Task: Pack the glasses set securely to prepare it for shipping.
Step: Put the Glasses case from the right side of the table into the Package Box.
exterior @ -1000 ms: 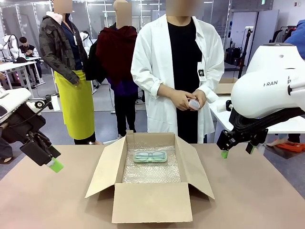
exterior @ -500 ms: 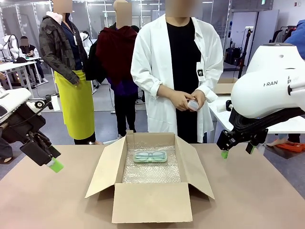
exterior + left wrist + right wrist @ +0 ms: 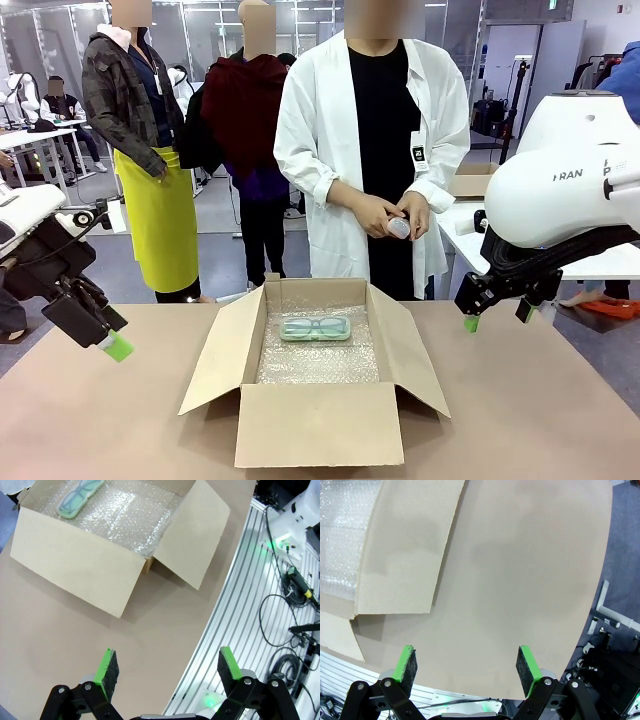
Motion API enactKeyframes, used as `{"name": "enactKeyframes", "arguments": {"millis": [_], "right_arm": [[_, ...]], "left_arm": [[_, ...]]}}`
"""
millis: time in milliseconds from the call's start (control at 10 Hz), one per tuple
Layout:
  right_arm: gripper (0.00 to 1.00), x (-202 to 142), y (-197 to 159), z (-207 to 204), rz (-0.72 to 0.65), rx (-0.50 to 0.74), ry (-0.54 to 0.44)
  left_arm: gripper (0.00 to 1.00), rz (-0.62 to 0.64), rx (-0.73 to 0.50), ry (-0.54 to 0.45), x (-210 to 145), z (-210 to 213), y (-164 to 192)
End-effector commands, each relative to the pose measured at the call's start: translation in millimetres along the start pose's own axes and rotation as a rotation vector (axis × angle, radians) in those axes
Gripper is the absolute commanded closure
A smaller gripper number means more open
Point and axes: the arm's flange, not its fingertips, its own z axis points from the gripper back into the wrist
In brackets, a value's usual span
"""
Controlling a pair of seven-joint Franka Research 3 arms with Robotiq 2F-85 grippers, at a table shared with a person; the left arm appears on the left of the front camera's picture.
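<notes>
Cardboard box [image 3: 318, 400], flaps open, lined with bubble wrap [image 3: 318, 368]; mint-green case [image 3: 316, 328] flat on the lining, well ahead of the left gripper [image 3: 165, 662]; right gripper [image 3: 465, 662] facing a box flap [image 3: 405, 555] and bare table [image 3: 520, 580]. Both grippers spread wide, holding nothing. Front view: pale pink case [image 3: 400, 228] in the person's hands [image 3: 385, 212] beyond the box, "FRAN" legible on the right arm [image 3: 560, 200]; left wrist view: cables [image 3: 285, 630] beside the table edge.

R gripper [image 3: 465, 656] jaws wide apart, green pads [image 3: 402, 664] up, hovering over brown table [image 3: 530, 570]. Open cardboard box flap [image 3: 405, 555] upper left. Bubble wrap [image 3: 335, 540] inside box at left edge.
</notes>
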Motion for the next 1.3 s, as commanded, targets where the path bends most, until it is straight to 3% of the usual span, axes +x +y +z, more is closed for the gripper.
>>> {"name": "enactKeyframes", "arguments": {"millis": [0, 1200], "right_arm": [[0.0, -1.3, 0.2, 2.3, 0.004, 0.001, -0.004], [0.0, -1.3, 0.2, 2.3, 0.004, 0.001, -0.004]], "left_arm": [[0.0, -0.017, -0.026, -0.012, -1.3, 1.8, 0.2], [0.0, -0.017, -0.026, -0.012, -1.3, 1.8, 0.2]]}}
